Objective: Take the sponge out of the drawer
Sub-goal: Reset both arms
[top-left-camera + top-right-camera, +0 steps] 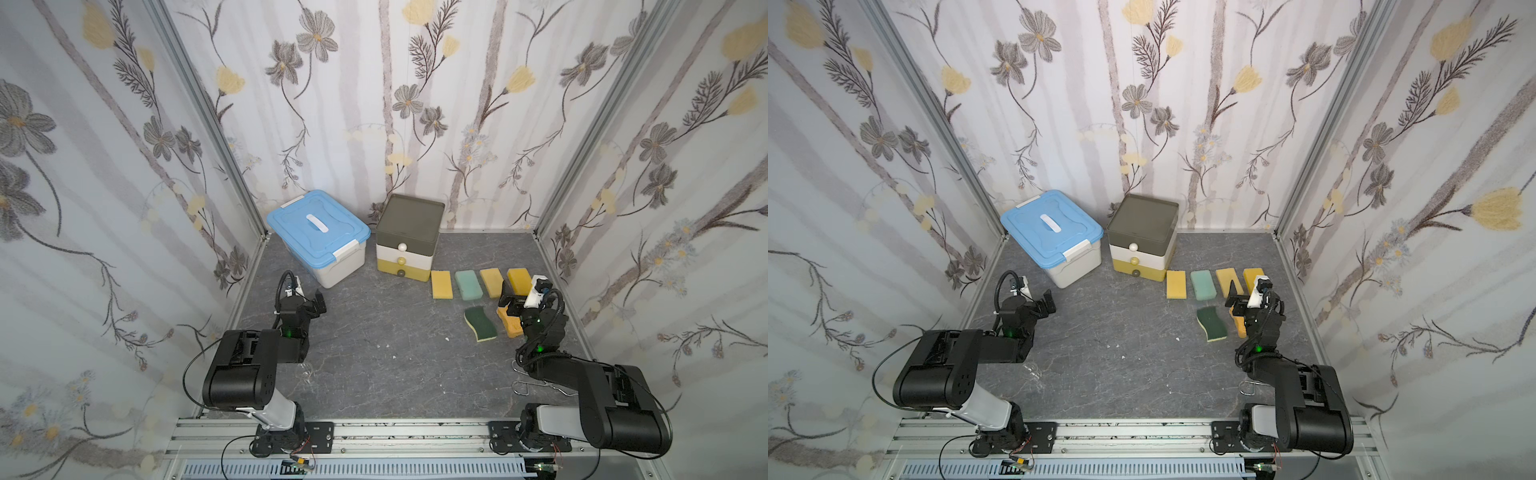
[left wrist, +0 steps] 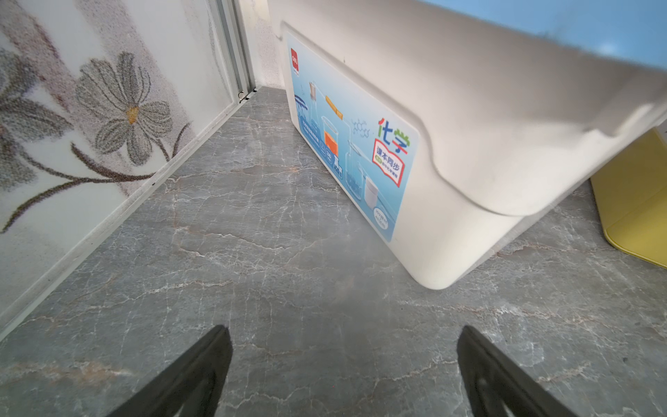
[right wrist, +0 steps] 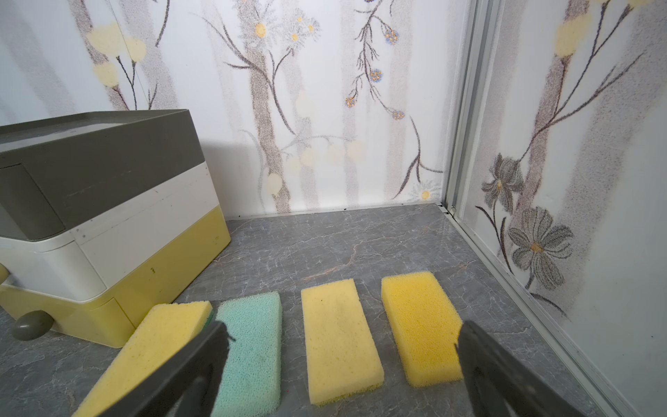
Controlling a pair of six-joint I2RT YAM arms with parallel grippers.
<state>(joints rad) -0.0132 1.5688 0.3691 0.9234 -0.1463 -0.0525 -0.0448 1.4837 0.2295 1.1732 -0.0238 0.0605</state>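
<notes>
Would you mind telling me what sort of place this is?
Probably a staged robot test cell, not a home: floral wall panels box in the tabletop, two arms are bolted to a front rail, and sponges lie in a row beside a drawer unit.

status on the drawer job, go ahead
Left end effector and right end effector open, empty. Drawer unit looks shut, contents hidden. Loose sponges on table beside it, not blocking its front.

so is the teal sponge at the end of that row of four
No, the teal sponge lies second in the row, between the end yellow sponge and the middle yellow sponge.
</notes>
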